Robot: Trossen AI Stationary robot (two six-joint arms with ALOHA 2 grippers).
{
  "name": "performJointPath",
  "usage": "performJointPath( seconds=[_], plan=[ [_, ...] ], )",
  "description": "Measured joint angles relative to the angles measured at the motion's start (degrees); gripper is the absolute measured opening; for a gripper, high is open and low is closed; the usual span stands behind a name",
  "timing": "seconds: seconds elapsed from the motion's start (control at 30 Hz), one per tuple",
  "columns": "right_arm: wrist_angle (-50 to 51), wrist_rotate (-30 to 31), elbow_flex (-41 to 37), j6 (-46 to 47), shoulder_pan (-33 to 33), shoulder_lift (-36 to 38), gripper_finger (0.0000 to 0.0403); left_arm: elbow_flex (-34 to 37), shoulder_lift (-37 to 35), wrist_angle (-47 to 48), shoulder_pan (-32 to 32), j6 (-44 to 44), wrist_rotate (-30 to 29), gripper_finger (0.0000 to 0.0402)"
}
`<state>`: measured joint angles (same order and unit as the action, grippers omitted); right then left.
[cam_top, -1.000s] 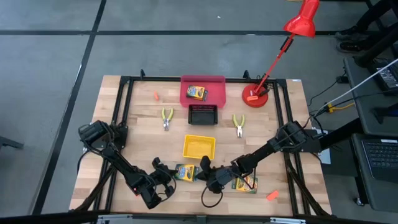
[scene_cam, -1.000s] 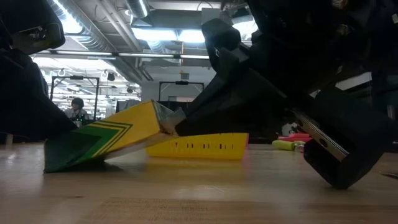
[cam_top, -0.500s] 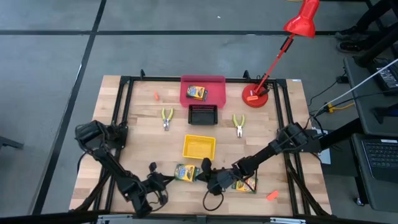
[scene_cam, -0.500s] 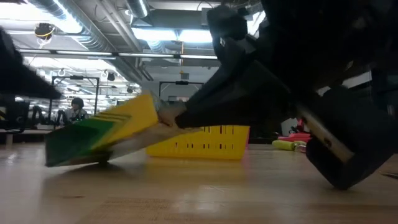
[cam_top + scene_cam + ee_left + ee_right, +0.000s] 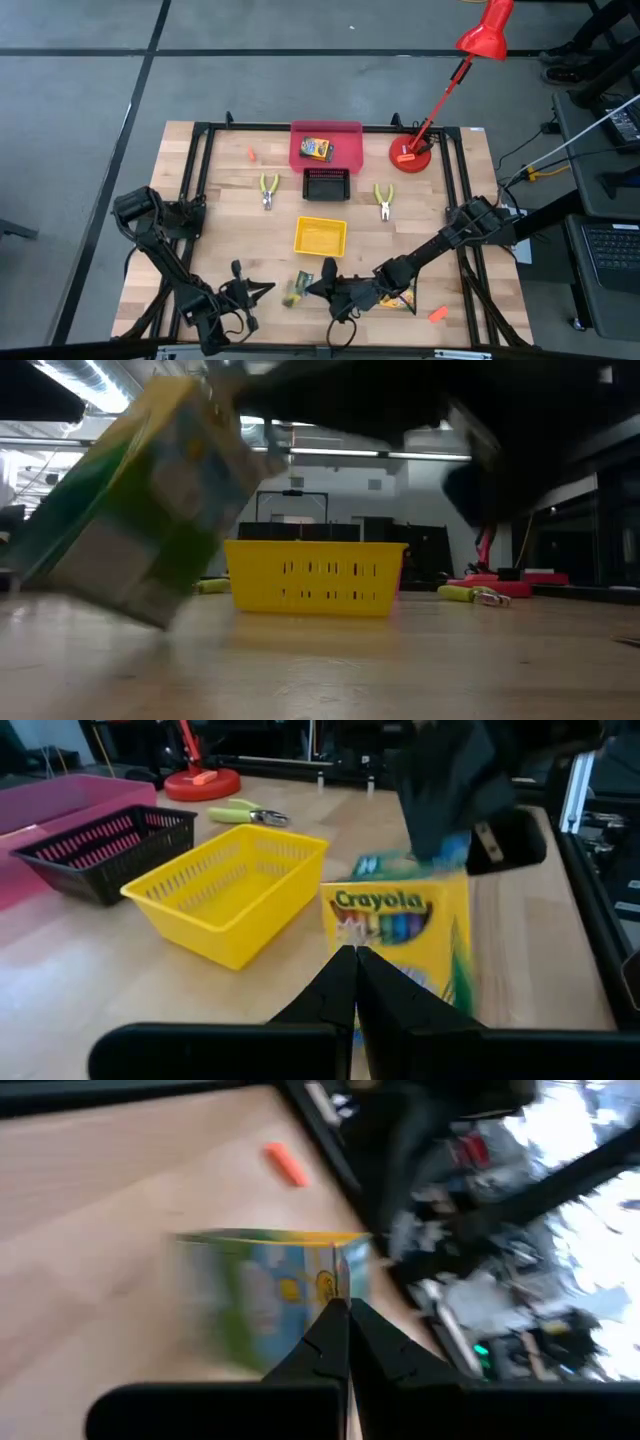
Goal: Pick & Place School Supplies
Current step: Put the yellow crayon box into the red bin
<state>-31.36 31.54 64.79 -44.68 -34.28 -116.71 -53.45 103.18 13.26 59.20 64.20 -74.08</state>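
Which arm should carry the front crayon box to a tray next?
Right. The right gripper is pinching the crayon box, which is tilted up; the left gripper sits beside it, shut and empty.

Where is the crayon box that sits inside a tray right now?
From above, that crayon box lies in the red tray at the table's far edge, just behind the black tray and left of the red lamp's base.

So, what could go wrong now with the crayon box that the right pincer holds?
The right pincer grips the crayon box only at one end and it hangs tilted, so it might slip. The shut left pincer sits close beside it; they could collide. A second crayon box under the right arm could get dragged.
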Motion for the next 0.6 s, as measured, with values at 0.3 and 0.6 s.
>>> performJointPath(
  seconds=[0.3, 0.6],
  plan=[
    [12.0, 6.8, 0.2, 2.1, 3.9, 9.8, 0.0, -0.1, 0.0, 3.0, -0.9, 0.7, -1.7, 0.0002],
    [29.0, 0.3, 0.1, 8.9, 18.2, 24.6, 0.0, -0.1, -0.1, 3.2, -4.2, -2.9, -3.8, 0.0003]
  ],
)
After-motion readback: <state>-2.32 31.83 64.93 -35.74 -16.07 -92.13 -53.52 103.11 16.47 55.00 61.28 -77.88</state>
